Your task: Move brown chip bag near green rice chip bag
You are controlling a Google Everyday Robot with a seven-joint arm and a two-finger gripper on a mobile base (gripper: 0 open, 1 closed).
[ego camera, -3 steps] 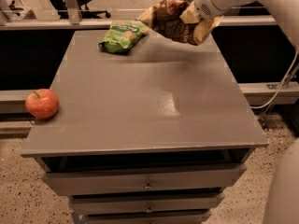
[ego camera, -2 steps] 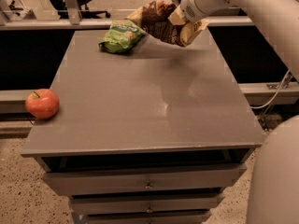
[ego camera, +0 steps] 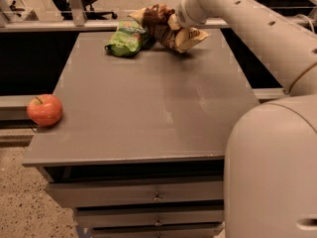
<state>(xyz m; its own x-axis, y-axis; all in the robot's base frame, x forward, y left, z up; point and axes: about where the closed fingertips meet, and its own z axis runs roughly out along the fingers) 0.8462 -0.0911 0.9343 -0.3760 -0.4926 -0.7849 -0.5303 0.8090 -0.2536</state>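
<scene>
jaws: at the far edge of the desk (ego camera: 148,108), a little right of its middle, at the tip of the white arm (ego camera: 237,14) that reaches in from the upper right. they are opening to let go of the brown bag (ego camera: 159,24) and mostly hidden by its crumpled foil.
brown bag: bunched in the jaws and tilted. one pale end with dark lettering sticks out to the right of the jaws and dips toward the desk. the dark middle and the other pale end run off to their left. a shadow lies just under the low end; cannot tell whether that end touches the desk.
green bag (ego camera: 126,38): lying on the desk just left of the jaws and slightly nearer the camera. its right side meets the left part of the brown bag, touching or overlapped by it.
apple (ego camera: 44,109): red, well apart from the jaws, far to their left and much nearer the camera, at the desk's left edge.
desk: grey flat top spreading from under the jaws toward the camera.
drawers (ego camera: 148,197): in the desk's front, below and far nearer than the jaws.
robot body (ego camera: 272,172): big white curved shell at the lower right, nearer than the jaws.
</scene>
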